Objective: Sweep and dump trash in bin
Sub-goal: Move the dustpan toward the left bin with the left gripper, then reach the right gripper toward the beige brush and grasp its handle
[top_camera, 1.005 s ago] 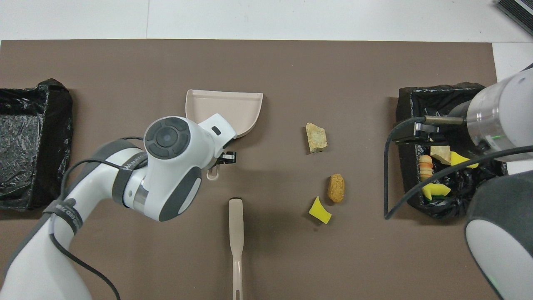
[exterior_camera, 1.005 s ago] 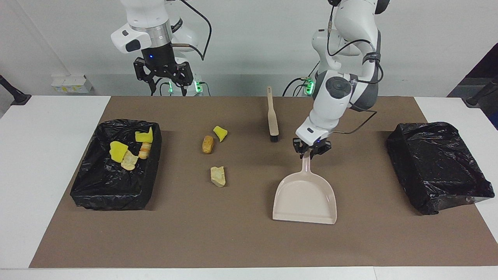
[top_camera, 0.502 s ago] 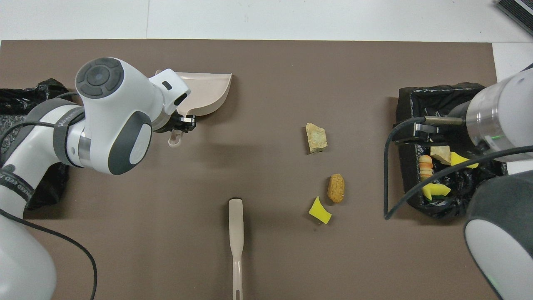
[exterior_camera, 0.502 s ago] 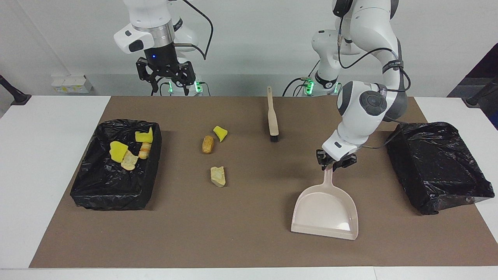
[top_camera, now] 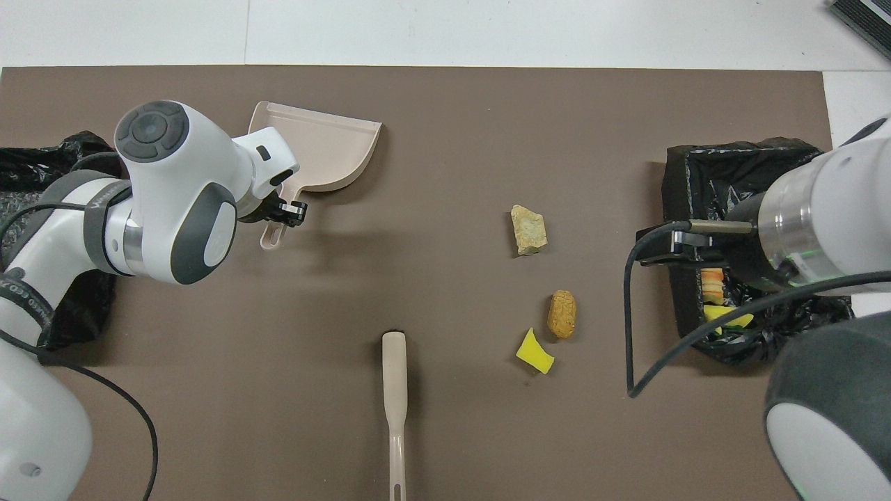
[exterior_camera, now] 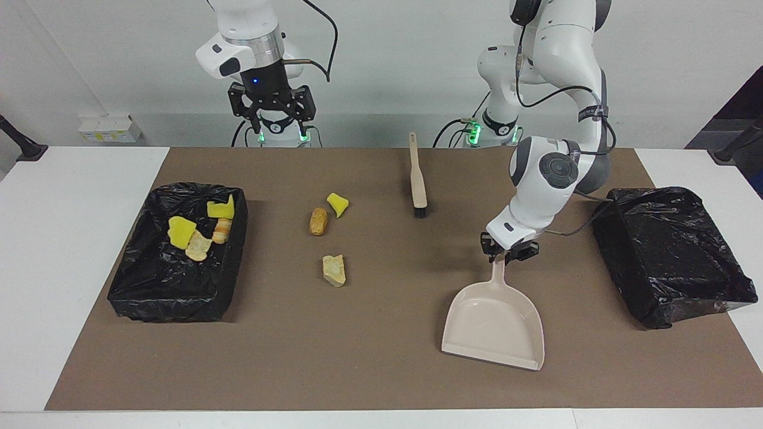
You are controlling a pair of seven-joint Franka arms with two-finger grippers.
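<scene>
My left gripper is shut on the handle of the beige dustpan. The pan is bare inside and sits near the black bin at the left arm's end. Three pieces of trash lie loose on the brown mat: a yellow chunk, a brown lump and a tan piece. Several more pieces lie in the other black bin. My right gripper hangs open, high over the right arm's side of the table.
The beige hand brush lies on the mat near the robots, between the dustpan and the loose trash, bristles pointing away from the robots. White table borders the mat at both ends.
The left gripper carried the dustpan toward the left arm's end of the table and turned it. The right gripper shifted toward the table's middle.
</scene>
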